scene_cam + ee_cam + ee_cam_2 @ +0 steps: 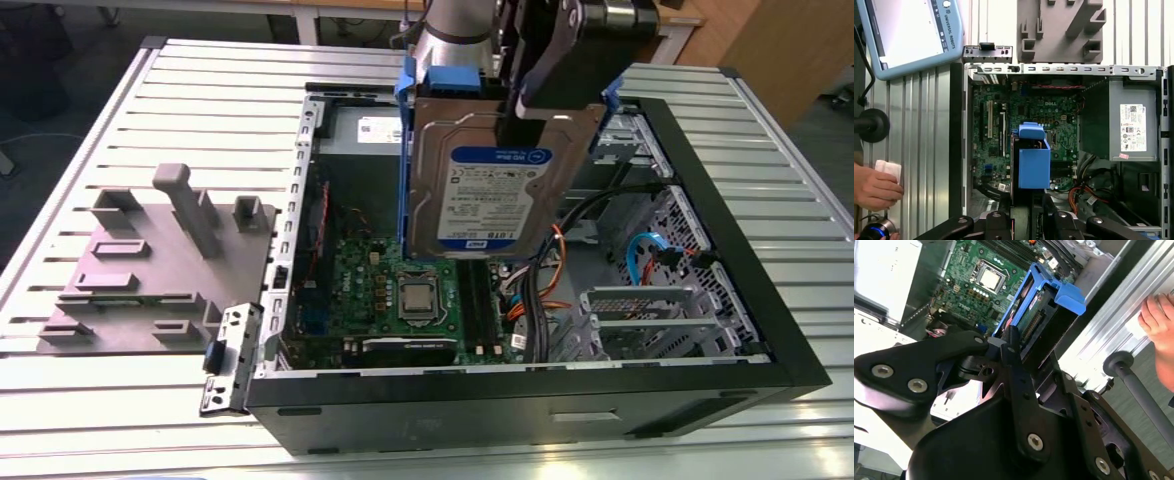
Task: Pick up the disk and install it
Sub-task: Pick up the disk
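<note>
The disk (491, 190), a silver drive with a white-and-blue label in a bright blue carrier, hangs upright above the open computer case (747, 330). My gripper (518, 100) is shut on its upper end. Below the disk lies the green motherboard (400, 290). In the first wrist view the blue carrier (1033, 161) hovers over the board, held by my gripper (1026, 202). In the second wrist view the disk (1046, 297) sticks out beyond the dark fingers (1013, 352) clamped on it.
A grey moulded fixture (147, 260) lies on the slatted table at the exterior view's left. Inside the case are a grey power supply box (1131, 120), a metal drive cage (654, 320) and loose cables (641, 250). A person's hand (874, 187) and a pendant (909, 35) are beside the case.
</note>
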Controlling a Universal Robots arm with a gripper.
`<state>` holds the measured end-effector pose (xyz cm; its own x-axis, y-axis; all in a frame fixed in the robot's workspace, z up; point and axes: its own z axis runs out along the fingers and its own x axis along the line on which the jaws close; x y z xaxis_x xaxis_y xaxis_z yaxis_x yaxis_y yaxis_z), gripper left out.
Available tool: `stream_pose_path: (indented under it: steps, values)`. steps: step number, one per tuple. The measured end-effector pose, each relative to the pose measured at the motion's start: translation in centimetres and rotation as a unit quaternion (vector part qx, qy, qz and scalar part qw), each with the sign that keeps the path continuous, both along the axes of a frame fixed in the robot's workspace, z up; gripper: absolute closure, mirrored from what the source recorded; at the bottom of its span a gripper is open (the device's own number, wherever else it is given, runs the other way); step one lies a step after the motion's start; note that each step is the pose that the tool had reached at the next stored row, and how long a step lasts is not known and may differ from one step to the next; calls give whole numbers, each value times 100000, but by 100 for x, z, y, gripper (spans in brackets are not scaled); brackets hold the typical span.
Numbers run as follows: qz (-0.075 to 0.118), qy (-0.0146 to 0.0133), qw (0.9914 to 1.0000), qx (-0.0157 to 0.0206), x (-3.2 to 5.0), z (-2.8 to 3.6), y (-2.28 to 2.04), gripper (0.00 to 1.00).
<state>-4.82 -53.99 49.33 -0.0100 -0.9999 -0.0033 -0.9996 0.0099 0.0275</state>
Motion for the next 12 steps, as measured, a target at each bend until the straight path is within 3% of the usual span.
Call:
stream_pose_path:
  steps: [4,12]
  values:
    - [-2,-3,100000,7,0,-3,-78,65]
    - [-4,-2,100000,6,12,-11,-187,65]
